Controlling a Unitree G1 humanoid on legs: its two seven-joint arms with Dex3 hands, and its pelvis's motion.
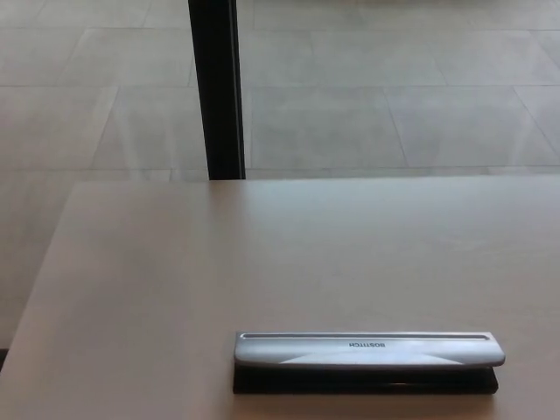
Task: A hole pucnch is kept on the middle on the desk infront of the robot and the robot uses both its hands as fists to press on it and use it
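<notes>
Punch (367, 359) whole, unobscured on desk (175, 289)

A silver punch (367, 351) lies flat on the desk (219, 262) at 5 o'clock; a black post (217, 87) stands at 11.

The single head view looks down and forward over the pale, smooth desk (175, 280), near its front edge, toward the grey tiled floor (394, 105) beyond.
</notes>
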